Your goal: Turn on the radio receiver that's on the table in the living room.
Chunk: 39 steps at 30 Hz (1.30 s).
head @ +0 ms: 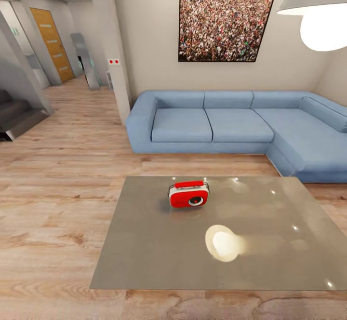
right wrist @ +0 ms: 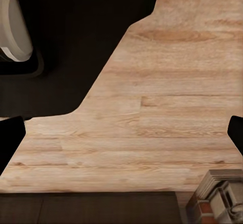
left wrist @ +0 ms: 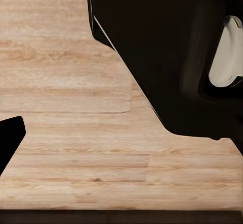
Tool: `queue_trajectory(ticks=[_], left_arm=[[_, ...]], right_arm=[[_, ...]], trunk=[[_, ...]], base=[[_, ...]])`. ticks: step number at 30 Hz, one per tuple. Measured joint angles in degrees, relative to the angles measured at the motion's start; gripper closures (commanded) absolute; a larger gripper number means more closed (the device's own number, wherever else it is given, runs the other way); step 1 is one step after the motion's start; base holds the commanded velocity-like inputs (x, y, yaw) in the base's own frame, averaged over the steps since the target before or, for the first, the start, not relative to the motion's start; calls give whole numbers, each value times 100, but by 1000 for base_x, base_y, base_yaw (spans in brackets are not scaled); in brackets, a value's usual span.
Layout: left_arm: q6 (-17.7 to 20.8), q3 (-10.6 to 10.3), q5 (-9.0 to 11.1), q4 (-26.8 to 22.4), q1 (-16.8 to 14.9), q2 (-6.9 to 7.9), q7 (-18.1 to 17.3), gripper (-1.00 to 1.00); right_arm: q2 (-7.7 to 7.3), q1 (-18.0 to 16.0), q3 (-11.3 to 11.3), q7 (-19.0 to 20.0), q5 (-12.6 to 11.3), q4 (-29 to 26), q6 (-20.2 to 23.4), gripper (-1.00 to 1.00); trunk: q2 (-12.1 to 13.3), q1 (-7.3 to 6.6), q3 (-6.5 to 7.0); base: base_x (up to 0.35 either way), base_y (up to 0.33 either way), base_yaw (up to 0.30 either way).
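I see the radio (head: pixel 189 194) near the table's (head: pixel 144 243) far edge, long axis crosswise; finger state I cannot tell.

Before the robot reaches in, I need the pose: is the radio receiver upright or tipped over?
Upright: the radio receiver stands on its base on the table, handle on top, round dial facing the camera.

Red radio receiver (head: pixel 188 194) with white trim on the glossy grey-brown table (head: pixel 144 243); far, a light-blue sofa (head: pixel 231 125); speckled multicolour crowd picture (head: pixel 225 28); light wood-plank floor (head: pixel 53 185).
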Motion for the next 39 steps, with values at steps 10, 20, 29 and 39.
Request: queue_trajectory(ticks=[10,20,29,39], left_arm=[[0,-2,1,0,0,0,0,-100],[0,-1,1,0,0,0,0,-100],[0,0,1,0,0,0,0,-100],[0,0,1,0,0,0,1,-100]], right_arm=[[0,0,0,0,0,0,0,-100],[0,0,0,0,0,0,0,-100],[0,0,0,0,0,0,0,-100],[0,0,0,0,0,0,0,-100]], trunk=[[42,-22,-75],[42,-22,-169],[42,-22,-254],[42,-22,-347]], base=[[0,0,0],[0,0,0],[0,0,0],[0,0,0]])
